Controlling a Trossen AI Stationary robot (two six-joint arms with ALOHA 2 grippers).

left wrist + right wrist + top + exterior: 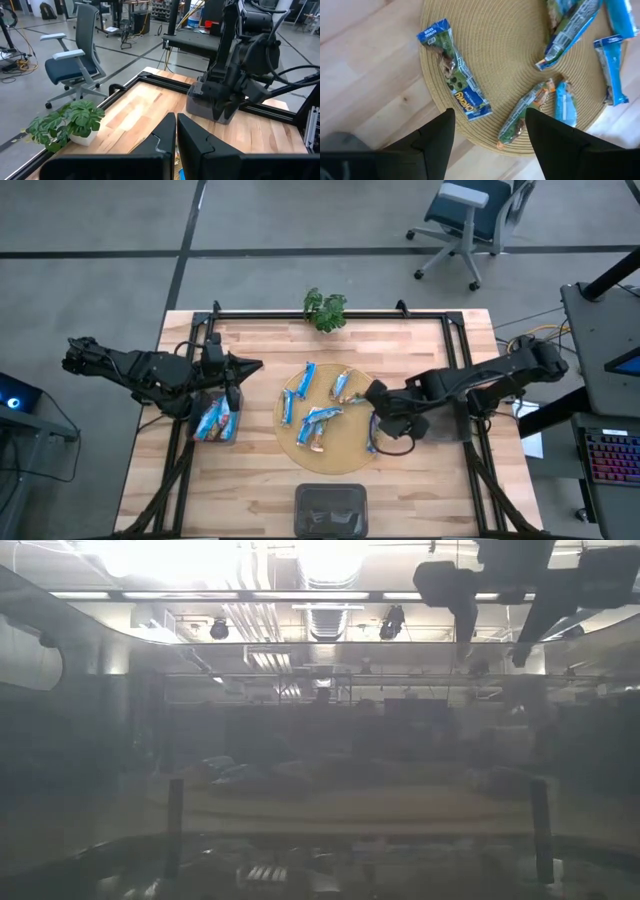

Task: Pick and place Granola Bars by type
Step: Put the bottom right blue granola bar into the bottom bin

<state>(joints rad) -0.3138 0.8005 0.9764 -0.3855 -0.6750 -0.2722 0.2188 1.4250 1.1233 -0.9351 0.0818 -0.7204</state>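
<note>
Several blue-wrapped granola bars (pixel 318 420) lie flat on a round woven mat (pixel 335 455) at the table's middle. More bars (pixel 212 420) sit in a grey bin at the left. My right gripper (pixel 490 135) hangs open above the mat's right edge (pixel 375 430), pointing steeply down. Just beyond its fingertips lies one blue bar (pixel 455 90), and a brown-and-orange bar (pixel 522 112) lies beside it. Neither bar is touched. My left gripper (pixel 176 135) is shut and empty, held level above the table, left of the mat (pixel 255 365).
A small potted plant (pixel 325 308) stands at the table's far edge. A grey bin (pixel 205 107) sits under my right arm at the right, and a dark bin (pixel 330 505) stands at the near edge. A black frame rims the table.
</note>
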